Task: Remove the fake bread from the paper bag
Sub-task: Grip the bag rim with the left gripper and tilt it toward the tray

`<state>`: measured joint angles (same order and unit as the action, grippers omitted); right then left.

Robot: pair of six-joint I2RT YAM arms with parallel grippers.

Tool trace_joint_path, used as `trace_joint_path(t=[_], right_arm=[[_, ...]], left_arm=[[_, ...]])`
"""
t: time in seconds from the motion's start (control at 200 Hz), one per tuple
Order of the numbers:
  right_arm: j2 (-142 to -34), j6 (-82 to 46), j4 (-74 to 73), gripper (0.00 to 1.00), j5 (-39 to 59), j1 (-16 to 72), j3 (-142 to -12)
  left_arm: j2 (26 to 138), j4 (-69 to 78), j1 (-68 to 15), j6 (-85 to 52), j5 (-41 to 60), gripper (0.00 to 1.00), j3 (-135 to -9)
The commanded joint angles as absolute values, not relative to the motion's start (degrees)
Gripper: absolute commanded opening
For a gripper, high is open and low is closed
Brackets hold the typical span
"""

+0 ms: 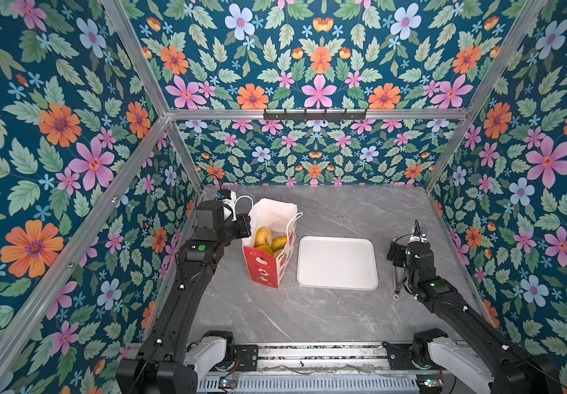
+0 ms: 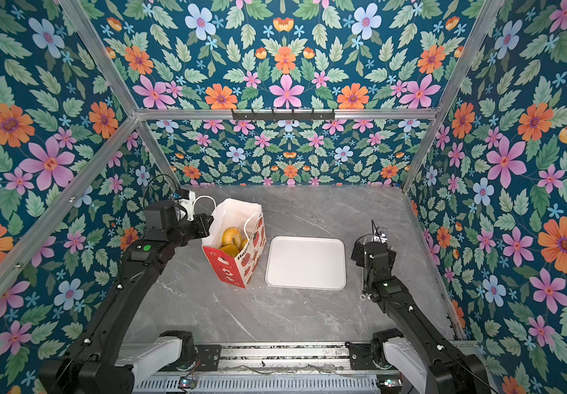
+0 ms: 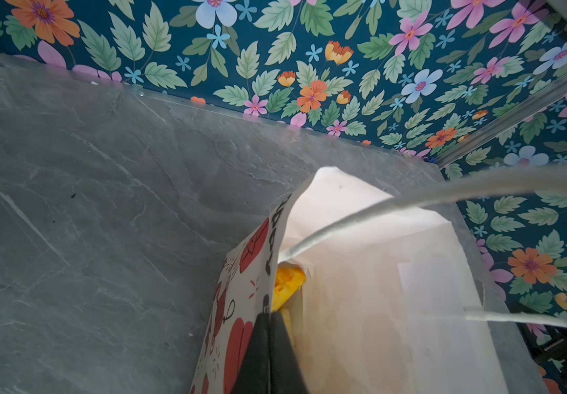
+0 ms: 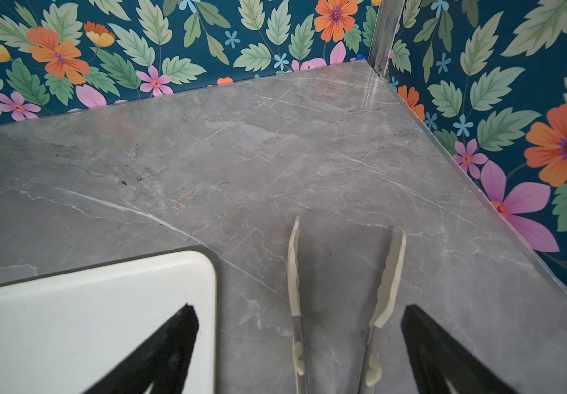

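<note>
From my remote station, the left gripper [image 3: 269,312] has its two black fingers pressed together on the side wall of the paper bag [image 1: 264,270], one finger on the red printed outside and one on the white inside. Only the left wrist view shows that pinch; in both top views the gripper's body [image 1: 245,223] merely sits against the bag's left rim, its tips hidden. The bag stands upright on the grey marble table [image 1: 309,314], left of centre, mouth open. The fake bread [image 1: 268,240] is inside it: in both top views I can see a golden ring doughnut and other glossy pieces beneath it [image 2: 231,238], while the left wrist view offers only a yellow sliver [image 3: 287,283] past the bag's wall. A white cord handle [image 3: 343,218] crosses that wrist view, blurred and close. Just right of the bag, apart from it, lies the flat white tray [image 1: 336,262], bare. Farther right, the right gripper [image 4: 297,308] hovers with its fingers spread wide and nothing between its pads. The right wrist view shows a pair of cream-tipped tongs [image 4: 391,273] lying on the table beside the tray's corner [image 4: 87,324], their arms splayed between the fingers; in a top view the tongs [image 1: 398,283] are a thin shape beneath the gripper.
</note>
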<state>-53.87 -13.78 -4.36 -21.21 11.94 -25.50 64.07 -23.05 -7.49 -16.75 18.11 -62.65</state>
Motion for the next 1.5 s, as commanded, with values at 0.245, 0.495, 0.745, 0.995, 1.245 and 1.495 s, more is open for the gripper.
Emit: trace_joint_path(t=[0.245,0.495,0.745,0.995,1.245,1.495], right_arm=[[-54.2,-14.6,-5.7,0.94,-22.0,12.0,-25.5],[-54.7,-14.6,-6.2,0.94,-22.0,12.0,-25.8],[-54.3,-14.7,-6.1,0.94,-21.8,12.0,-25.5],[-54.0,-15.2,-5.6,0.94,-21.6,12.0,-25.5],[-52.6,-17.5,-3.3,0.94,-17.8,11.9,-25.4],[-46.5,-18.7,-2.4,0.94,-16.8,12.0,-22.5]], left_arm=[[76.5,-16.5,-7.5,-6.1,19.4,0.00,-75.7],[92.6,-23.6,-6.9,6.7,16.5,0.00,-92.8],[104.1,-28.6,-4.6,17.8,15.9,0.00,-107.9],[110.3,-29.9,-1.4,22.9,20.3,0.00,-117.9],[108.9,-25.3,-1.0,32.4,25.5,0.00,-111.9],[102.3,-18.8,-1.8,30.5,27.3,0.00,-97.3]])
